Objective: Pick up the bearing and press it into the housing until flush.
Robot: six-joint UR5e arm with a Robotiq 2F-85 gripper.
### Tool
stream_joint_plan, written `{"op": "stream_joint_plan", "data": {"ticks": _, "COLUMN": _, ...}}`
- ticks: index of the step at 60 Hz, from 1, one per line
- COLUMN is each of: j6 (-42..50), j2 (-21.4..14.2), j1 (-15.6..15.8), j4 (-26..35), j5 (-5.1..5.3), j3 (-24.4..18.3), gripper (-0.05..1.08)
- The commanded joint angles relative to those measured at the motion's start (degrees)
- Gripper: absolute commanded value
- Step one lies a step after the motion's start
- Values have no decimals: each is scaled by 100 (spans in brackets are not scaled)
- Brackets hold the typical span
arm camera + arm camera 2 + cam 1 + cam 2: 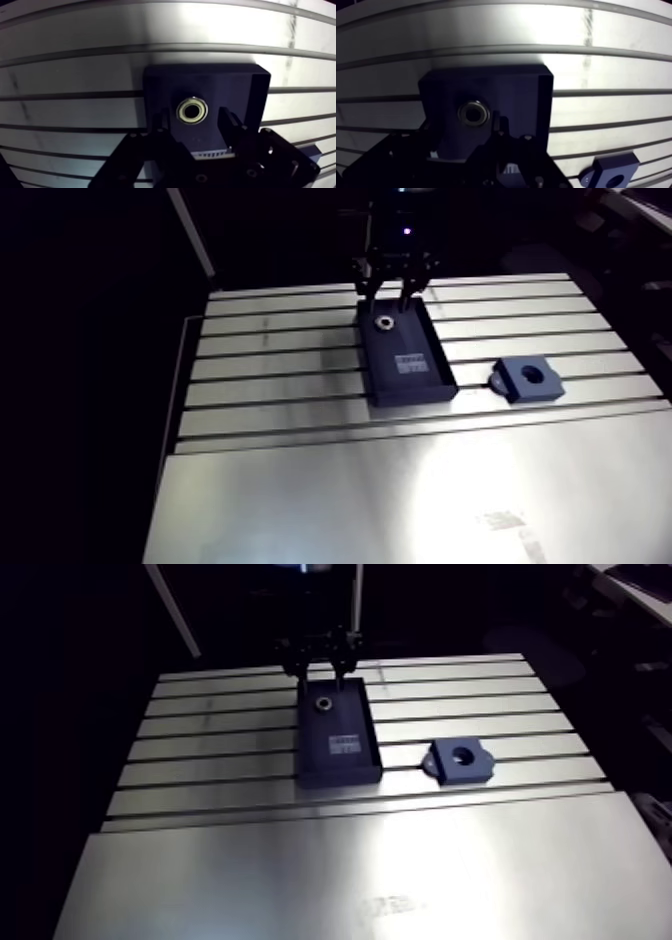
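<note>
A small metal ring bearing (192, 110) lies flat inside a dark rectangular tray (405, 353), at the tray's far end. My gripper (194, 125) hangs above it, open, with one finger (161, 127) on each side of the bearing and nothing pressed between them. In the arm view the gripper (391, 296) stands over the tray's far end. The dark blue housing (529, 377), a block with a round bore, lies on the table to the right of the tray, and shows beside the gripper in the wrist view as the housing (612, 171).
The slotted aluminium table (270, 353) runs under everything, with a smooth plate (400, 498) at the front. A white label (412, 365) sits in the tray's middle. The tray walls rise around the bearing.
</note>
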Motion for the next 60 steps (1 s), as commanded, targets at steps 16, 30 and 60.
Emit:
{"op": "stream_joint_plan", "data": {"ticks": 16, "j6": -1, "j2": 63, "j1": -22, "j4": -86, "j5": 0, "j3": 32, "gripper": 40}}
{"op": "stream_joint_plan", "data": {"ticks": 30, "j6": -1, "j2": 117, "j1": -13, "j4": -87, "j5": 0, "j3": 32, "gripper": 40}}
{"op": "stream_joint_plan", "data": {"ticks": 60, "j6": -8, "j2": 117, "j1": -31, "j4": -119, "j5": 0, "j3": 76, "gripper": 40}}
